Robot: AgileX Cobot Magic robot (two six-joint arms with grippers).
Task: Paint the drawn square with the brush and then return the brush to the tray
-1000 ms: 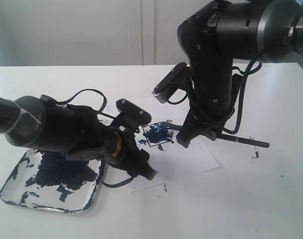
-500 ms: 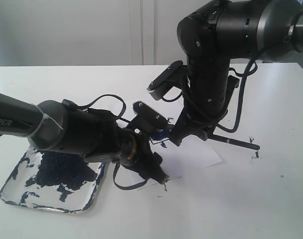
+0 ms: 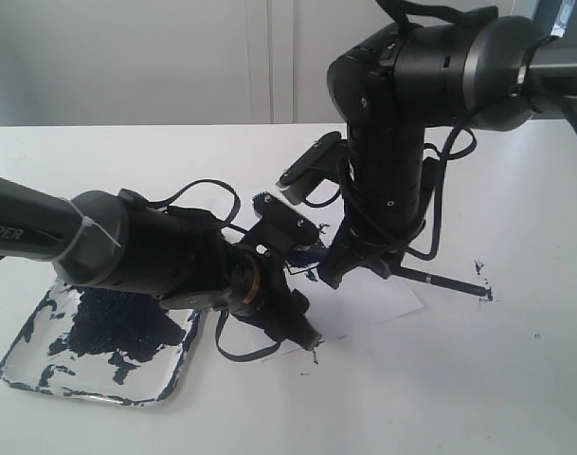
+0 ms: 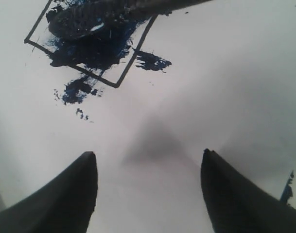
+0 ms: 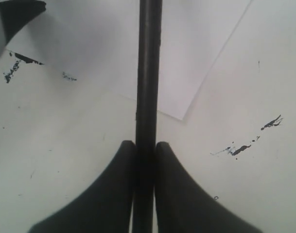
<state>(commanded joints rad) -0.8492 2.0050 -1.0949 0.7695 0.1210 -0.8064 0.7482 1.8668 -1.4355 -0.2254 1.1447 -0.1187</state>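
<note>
The drawn square (image 4: 89, 43) on the white sheet (image 3: 383, 299) is daubed blue-black, with paint smeared past its outline. The brush (image 5: 148, 73) lies low across the sheet, its dark tip (image 4: 104, 12) over the square. Its handle end (image 3: 454, 282) points right. My right gripper (image 5: 145, 144) is shut on the black handle, and in the exterior view this right gripper (image 3: 337, 270) sits just right of the square. My left gripper (image 4: 148, 152) hangs open over bare paper just short of the square, holding nothing. From outside, the left gripper (image 3: 305, 334) and its wrist hide most of the square. The tray (image 3: 170, 384) lies at the front left.
Dark paint specks (image 3: 482, 292) dot the white table right of the sheet, and more specks (image 5: 245, 148) show in the right wrist view. The sheet's front corner (image 3: 312, 358) carries a small smear. A white wall stands behind the table.
My left arm has swung right and forward over the sheet, covering the square from outside. The right arm has shifted a little left, drawing the brush handle with it.
</note>
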